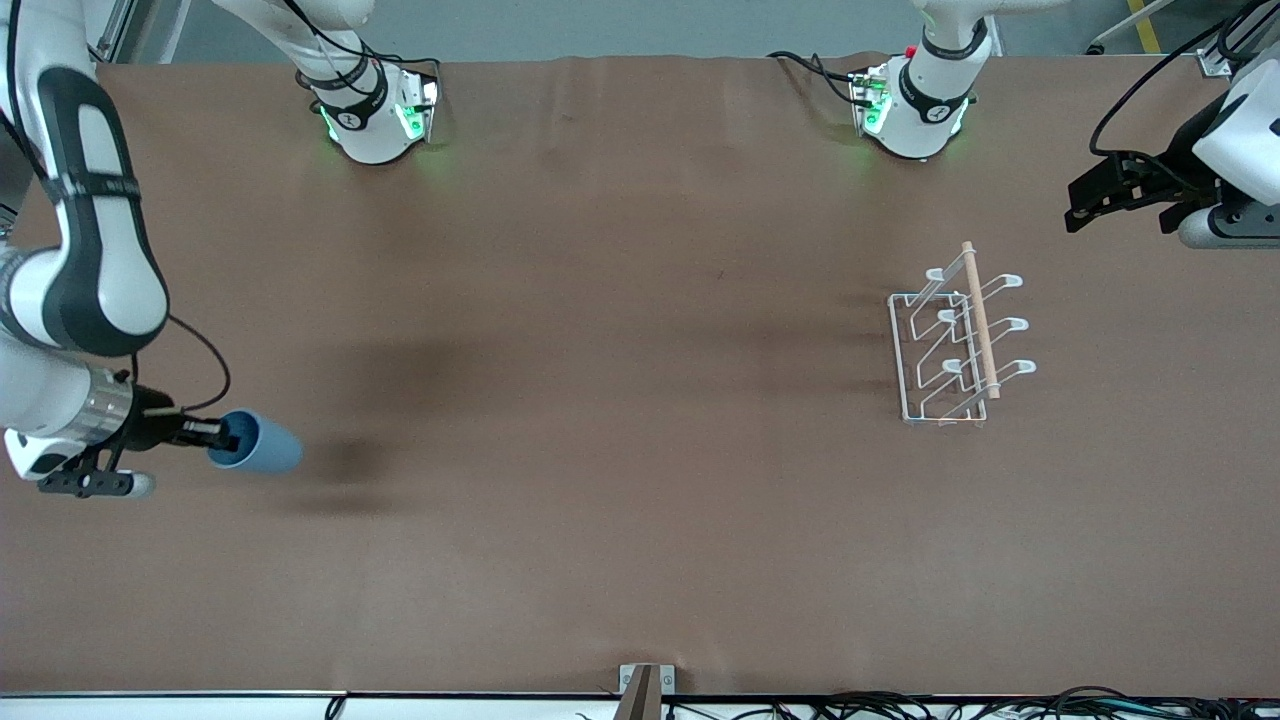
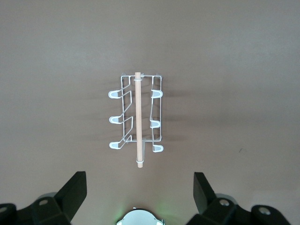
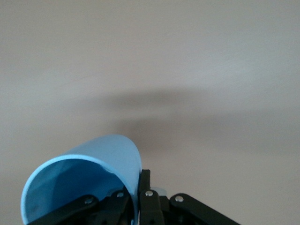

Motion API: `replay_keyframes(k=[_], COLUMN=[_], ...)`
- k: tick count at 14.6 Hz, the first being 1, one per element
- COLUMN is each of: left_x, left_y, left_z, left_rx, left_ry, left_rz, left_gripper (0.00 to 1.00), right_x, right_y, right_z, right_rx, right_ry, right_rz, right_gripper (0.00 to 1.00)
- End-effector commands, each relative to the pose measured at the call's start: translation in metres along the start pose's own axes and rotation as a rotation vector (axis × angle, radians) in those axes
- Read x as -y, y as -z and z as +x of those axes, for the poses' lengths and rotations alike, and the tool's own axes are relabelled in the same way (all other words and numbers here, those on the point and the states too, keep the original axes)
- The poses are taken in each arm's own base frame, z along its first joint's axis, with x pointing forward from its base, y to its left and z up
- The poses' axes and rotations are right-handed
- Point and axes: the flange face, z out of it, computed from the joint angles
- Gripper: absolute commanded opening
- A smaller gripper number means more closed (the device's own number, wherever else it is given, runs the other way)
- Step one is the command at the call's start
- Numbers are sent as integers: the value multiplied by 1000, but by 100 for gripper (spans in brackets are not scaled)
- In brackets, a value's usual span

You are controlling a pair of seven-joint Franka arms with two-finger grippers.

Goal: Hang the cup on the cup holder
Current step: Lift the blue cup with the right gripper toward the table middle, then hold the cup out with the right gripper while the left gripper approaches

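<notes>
The light blue cup [image 1: 262, 443] [image 3: 89, 173] hangs sideways well above the brown table at the right arm's end, and its shadow falls beside it. My right gripper [image 1: 225, 435] [image 3: 139, 180] is shut on the cup's rim, one finger inside the wall and one outside. The white wire cup holder [image 1: 955, 340] [image 2: 137, 119] stands toward the left arm's end, with a wooden dowel across its top and nothing on its prongs. My left gripper [image 1: 1120, 205] [image 2: 139, 187] waits open and holding nothing, above the table's edge at that end.
The two arm bases [image 1: 375, 115] [image 1: 915, 110] stand at the table's edge farthest from the front camera. A small metal bracket [image 1: 645, 688] and cables sit along the nearest edge. Brown table [image 1: 620, 400] stretches bare between cup and rack.
</notes>
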Motion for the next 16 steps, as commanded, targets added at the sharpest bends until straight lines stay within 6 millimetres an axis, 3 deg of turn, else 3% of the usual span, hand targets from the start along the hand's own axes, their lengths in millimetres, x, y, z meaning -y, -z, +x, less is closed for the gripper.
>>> replay_keyframes(k=[1,3,7,10,13,16], left_x=[-3,-19,-76,-128,-198,-235], left_y=[2,-24,-30,-32,-22,-19], left_z=[1,18,19,30,17,7], left_rx=[12,66,97,49,-48,-124], left_ry=[-30,-59,-136,-196,-329,-492], left_rz=[-23,-60,-313,-501,-524,-532], left_gripper=[100,100,100,100,100,100], right_x=[64,120,231,278,300,323], right_y=[34,52,56,45,29,12], right_z=[-35,-57,-92,-107,-116,-128], right_rx=[45,69,123,196,255,296], right_ry=[-19,-36,0,-8,-68,-128], right_rz=[148,245,417,592,737,857], right_gripper=[2,2,2,3,2,2])
